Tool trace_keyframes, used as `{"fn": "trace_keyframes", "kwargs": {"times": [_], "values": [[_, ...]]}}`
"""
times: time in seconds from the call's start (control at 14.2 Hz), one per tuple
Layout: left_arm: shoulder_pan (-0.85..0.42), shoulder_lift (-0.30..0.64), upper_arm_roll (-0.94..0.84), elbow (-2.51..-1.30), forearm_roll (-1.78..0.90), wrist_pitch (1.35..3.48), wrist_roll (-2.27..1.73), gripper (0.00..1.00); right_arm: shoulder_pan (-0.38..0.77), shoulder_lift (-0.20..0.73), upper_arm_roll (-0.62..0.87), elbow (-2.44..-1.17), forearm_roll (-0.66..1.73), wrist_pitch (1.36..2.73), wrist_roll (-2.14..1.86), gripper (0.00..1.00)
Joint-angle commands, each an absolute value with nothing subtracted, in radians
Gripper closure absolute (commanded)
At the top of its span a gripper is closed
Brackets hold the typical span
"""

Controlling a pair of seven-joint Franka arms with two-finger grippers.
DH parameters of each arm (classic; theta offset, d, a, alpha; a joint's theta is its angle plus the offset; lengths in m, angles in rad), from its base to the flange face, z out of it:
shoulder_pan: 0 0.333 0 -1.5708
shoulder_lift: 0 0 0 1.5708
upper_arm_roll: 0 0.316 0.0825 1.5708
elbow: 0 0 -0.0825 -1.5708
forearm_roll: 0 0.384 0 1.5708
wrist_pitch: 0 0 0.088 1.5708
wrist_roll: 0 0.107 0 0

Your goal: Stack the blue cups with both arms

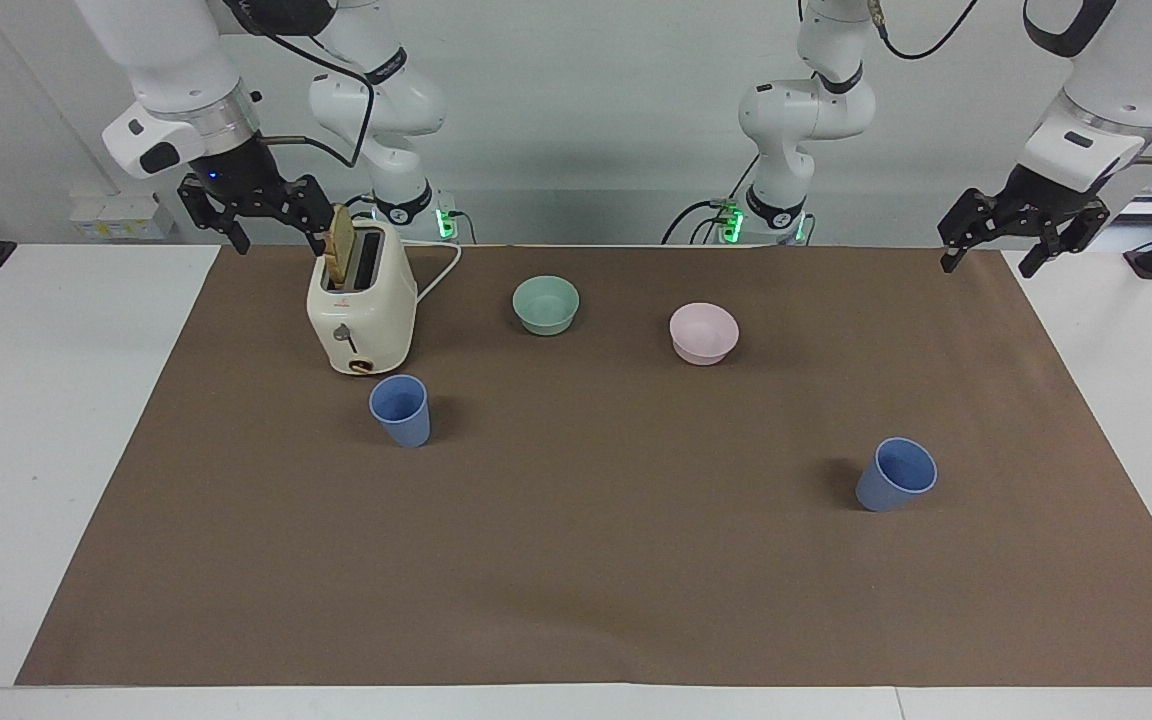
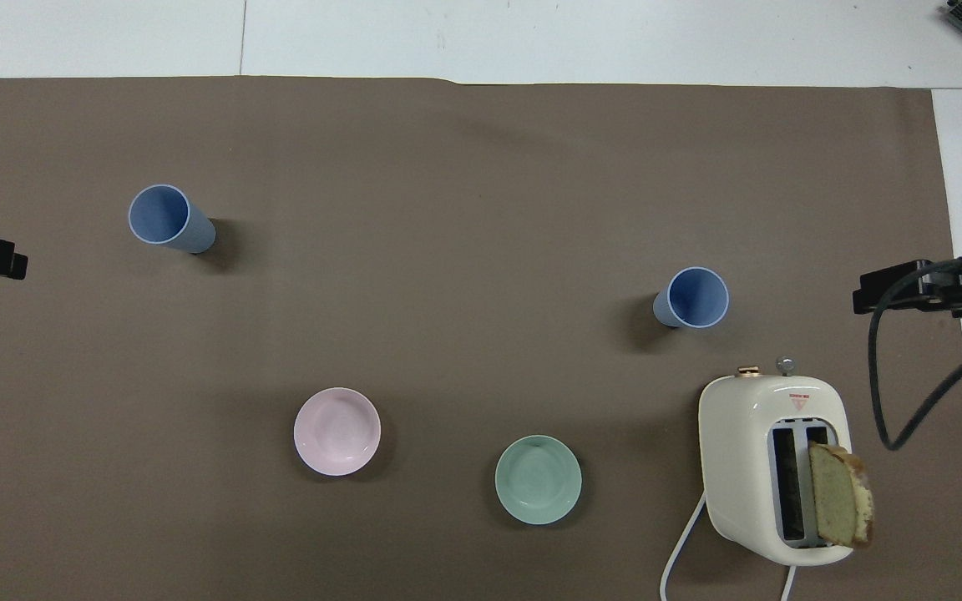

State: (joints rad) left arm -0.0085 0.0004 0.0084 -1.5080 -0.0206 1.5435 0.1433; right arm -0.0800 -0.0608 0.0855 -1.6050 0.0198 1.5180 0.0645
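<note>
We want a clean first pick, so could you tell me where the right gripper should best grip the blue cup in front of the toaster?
Probably from above, one finger inside and one outside the rim of the blue cup: it stands upright and open, and the toaster crowds its robot-facing wall.

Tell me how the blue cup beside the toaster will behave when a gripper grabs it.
The blue cup looks like thin plastic, so probably light and easily tipped. Its tapered, smooth wall may let fingers slide upward. It stands upright, mouth up, so a nudge should slide or topple it, then roll.
</note>
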Motion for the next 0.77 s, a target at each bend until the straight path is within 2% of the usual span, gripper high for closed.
{"fn": "trace_keyframes", "kwargs": {"times": [0.0, 0.7], "values": [[-0.011, -0.005, 0.009, -1.502, -0.029, 1.542, 0.14, 0.0, -0.083, -0.089, 0.086, -1.64, 0.043, 1.539, 0.074, 0.0], [-0.002, 0.002, 0.008, -1.519, -0.034, 1.595, 0.15, 0.0, -0.083, -0.089, 0.086, -1.64, 0.043, 1.539, 0.074, 0.0]]}}
